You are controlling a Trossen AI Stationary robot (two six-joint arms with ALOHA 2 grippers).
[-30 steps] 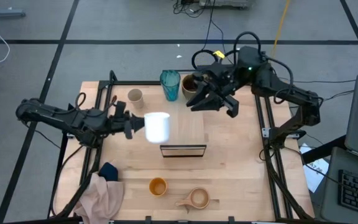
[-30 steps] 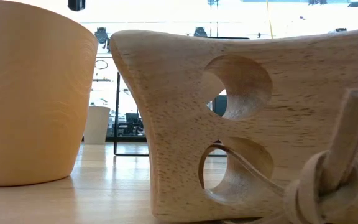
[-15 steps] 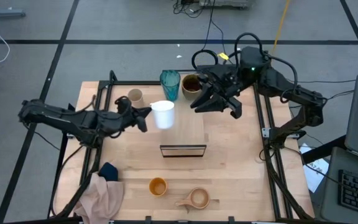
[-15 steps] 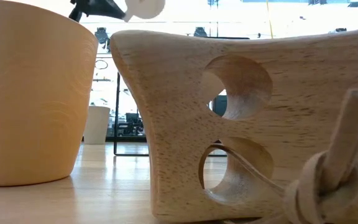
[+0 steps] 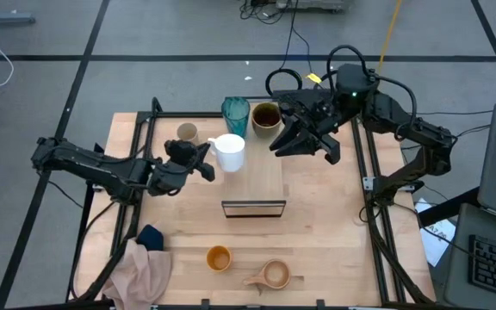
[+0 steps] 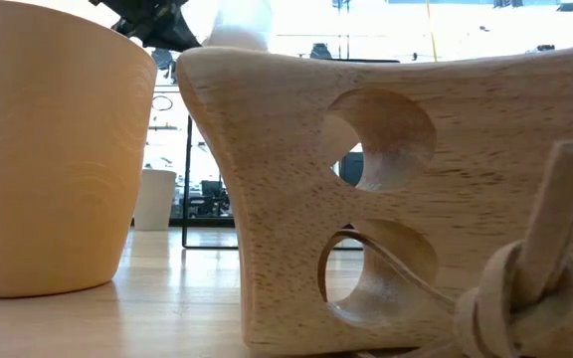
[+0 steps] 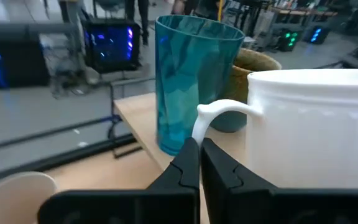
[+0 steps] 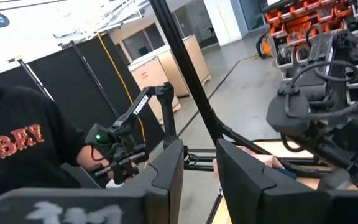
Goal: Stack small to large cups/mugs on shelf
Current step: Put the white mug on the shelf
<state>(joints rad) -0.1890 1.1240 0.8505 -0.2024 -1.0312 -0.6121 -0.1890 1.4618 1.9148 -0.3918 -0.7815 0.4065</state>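
Observation:
The white mug [image 5: 229,153] stands upright over the far left part of the shelf [image 5: 261,185], held by my left gripper [image 5: 203,165], which is shut on its handle. The teal tumbler [image 5: 236,116] and the olive-brown mug [image 5: 265,116] stand at the shelf's far end, just behind the white mug [image 7: 309,130]. A small beige cup [image 5: 187,133] sits on the table left of the shelf. The orange cup [image 5: 219,257] and the wooden handled cup [image 5: 269,275] stand near the front edge. My right gripper [image 5: 304,142] hovers right of the olive-brown mug, open and holding nothing. My left gripper pinches the lower part of the white mug's handle [image 7: 196,132] between its two fingertips [image 7: 189,163]. The fingers come nearly level from the table's left. The mug sits upright, mouth up; whether its base touches the shelf top I cannot tell.
A crumpled beige cloth [image 5: 140,267] and a dark blue item [image 5: 151,234] lie at the near left corner. Black frame rails [image 5: 364,172] run along the table's sides. A person in a dark top [image 8: 17,143] shows beyond the table in the right wrist view.
My left gripper has moved toward the table's far edge and down, rolling its wrist. The white mug, tipped on its side a second ago, now stands mouth up, lower and closer to the teal tumbler.

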